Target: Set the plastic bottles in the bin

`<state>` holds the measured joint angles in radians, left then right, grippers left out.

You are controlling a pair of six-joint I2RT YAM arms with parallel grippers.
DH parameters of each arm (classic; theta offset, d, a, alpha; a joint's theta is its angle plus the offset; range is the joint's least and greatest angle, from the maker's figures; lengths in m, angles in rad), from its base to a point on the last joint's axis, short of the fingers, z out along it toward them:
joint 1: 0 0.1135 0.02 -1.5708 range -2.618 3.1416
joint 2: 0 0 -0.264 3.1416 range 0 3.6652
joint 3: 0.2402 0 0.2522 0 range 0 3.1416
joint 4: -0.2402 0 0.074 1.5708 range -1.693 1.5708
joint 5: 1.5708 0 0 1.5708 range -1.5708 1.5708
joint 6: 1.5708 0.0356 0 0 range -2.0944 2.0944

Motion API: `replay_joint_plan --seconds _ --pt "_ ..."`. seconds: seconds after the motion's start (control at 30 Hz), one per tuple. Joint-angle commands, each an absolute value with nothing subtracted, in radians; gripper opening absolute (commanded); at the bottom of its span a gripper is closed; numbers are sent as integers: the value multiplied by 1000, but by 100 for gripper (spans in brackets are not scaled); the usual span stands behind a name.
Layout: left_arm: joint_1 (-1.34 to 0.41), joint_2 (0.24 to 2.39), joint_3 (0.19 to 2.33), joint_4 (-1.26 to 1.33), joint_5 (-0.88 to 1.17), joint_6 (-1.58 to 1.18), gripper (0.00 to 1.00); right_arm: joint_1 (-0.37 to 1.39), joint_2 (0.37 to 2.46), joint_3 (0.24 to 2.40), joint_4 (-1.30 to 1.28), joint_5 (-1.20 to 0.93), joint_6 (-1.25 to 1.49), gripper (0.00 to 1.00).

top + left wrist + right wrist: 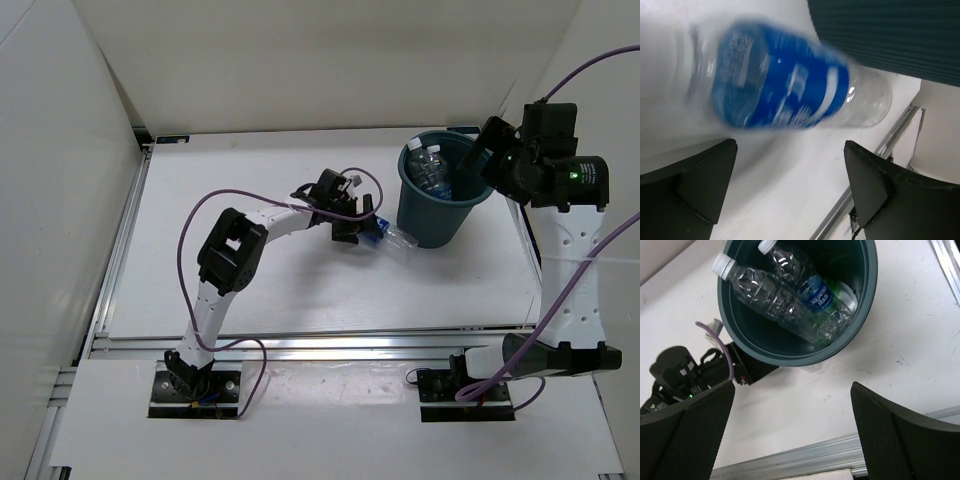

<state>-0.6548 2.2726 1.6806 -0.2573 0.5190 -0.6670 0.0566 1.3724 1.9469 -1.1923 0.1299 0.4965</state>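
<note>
1. Last bottle: blue label, lying on its side on the tabletop, just beside the foot of the bin. Blurred in the left wrist view; contact with the bin wall not resolvable.
2. Inside the bin: unlabelled clear bottle with white cap, blue-labelled bottle, and a patch of green bottle underneath. Judged three of four done.
3. Left claw: fingers apart, bottle lying beyond the tips, nothing clamped.
4. Right claw: fingers apart, empty, hanging over the bin's mouth.
5. Risk, roll: round, light, probably empty. A nudge from one finger before closing likely to send it along the tabletop or wedge it against the bin.
6. Risk, bin strike: little room between bottle and wall. A wide approach likely to knock or tip the bin and spill what is inside.
7. Risk, slip: thin slick plastic. A clamp near one end likely to let it swing or pop free on the lift.
8. Risk, arm clash: right claw above the rim, in the way of a left-arm drop.
</note>
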Motion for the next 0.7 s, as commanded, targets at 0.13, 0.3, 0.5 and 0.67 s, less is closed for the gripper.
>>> replay_joint_plan --seconds 0.13,0.3,0.5,0.67 --pt "-658 2307 1802 -256 522 -710 100 54 1365 1950 -1195 89 483 100" --pt "-667 2375 1905 -256 522 -778 100 44 1342 1924 -1204 98 474 100" --pt "-667 2447 1976 -256 509 -834 100 35 1315 1890 -1213 98 474 100" --pt "-667 2470 1976 -256 520 -867 100 35 1315 1890 -1223 89 465 100"
